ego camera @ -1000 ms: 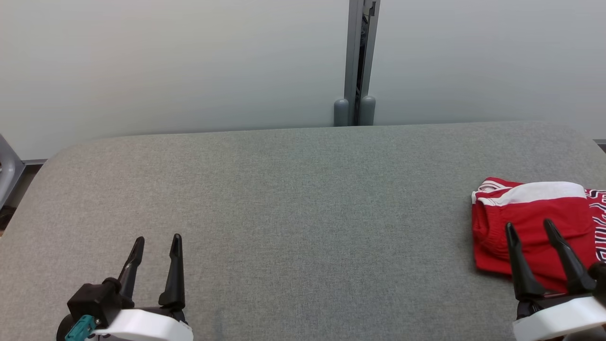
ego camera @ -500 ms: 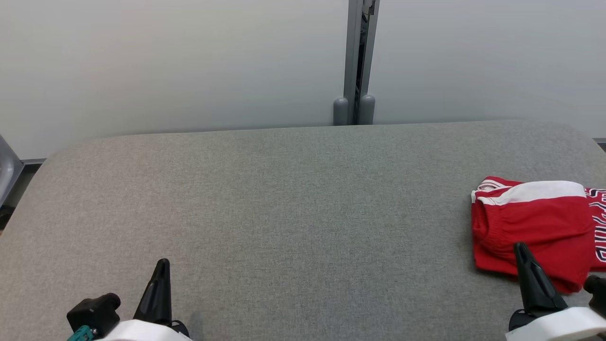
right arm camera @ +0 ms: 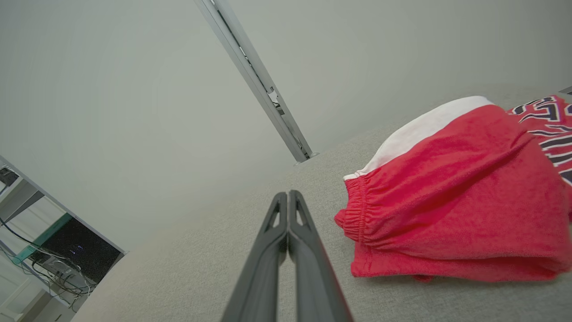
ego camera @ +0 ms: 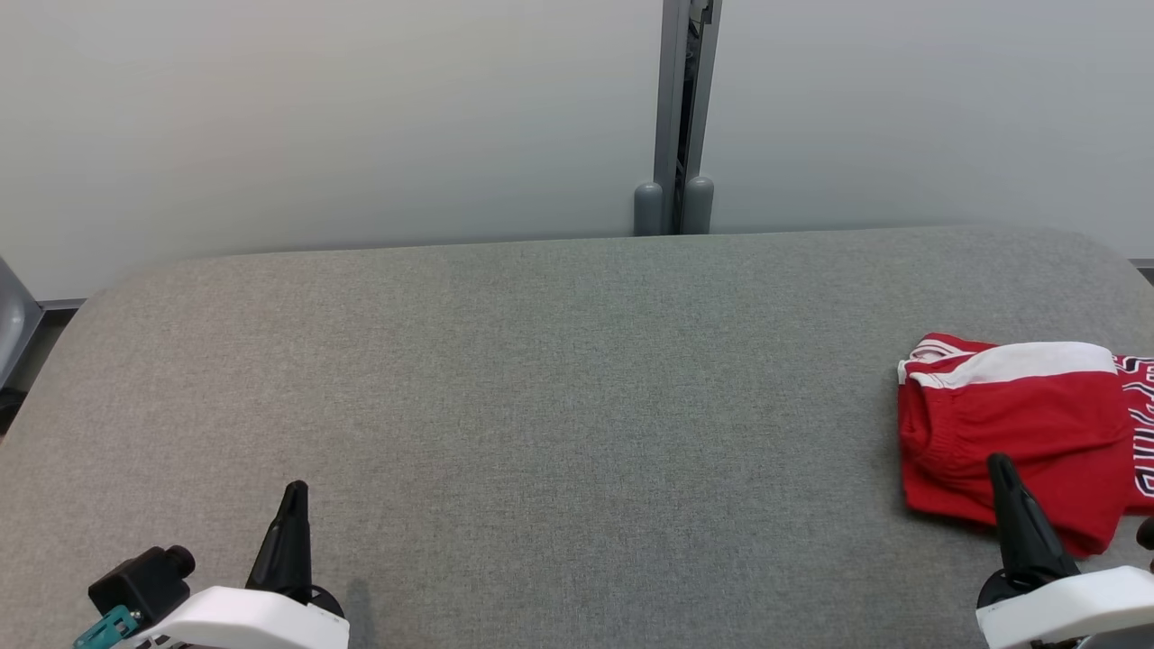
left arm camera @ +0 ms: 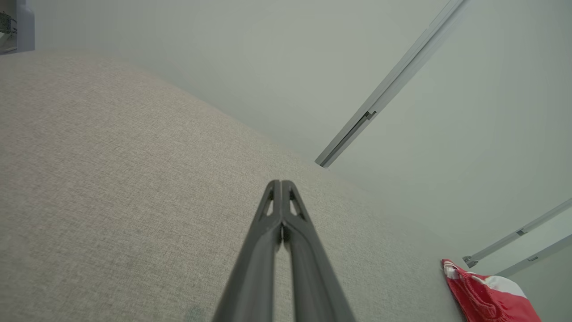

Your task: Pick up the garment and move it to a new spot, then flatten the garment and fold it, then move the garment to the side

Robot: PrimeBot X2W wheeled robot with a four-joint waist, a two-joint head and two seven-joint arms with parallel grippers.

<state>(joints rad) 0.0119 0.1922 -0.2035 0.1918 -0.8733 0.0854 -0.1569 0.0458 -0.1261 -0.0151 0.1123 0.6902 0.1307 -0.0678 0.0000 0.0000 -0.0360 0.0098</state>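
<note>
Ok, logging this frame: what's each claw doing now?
Left claw: shut, holding nothing.
Right claw: shut, holding nothing; garment lies beside it.

Grey woven cloth surface (ego camera: 541,406), matt and slightly rough, soft red fleecy cloth garment (ego camera: 1019,424) with smooth white band, left end effector (ego camera: 294,491) and right end effector (ego camera: 1001,464) matt dark plastic, satin grey metal post (ego camera: 676,108)

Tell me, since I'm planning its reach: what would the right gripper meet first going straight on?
Probably the grey fabric tabletop; the shut right gripper points beside, not at, the folded red-and-white garment, though depth is unclear.
</note>
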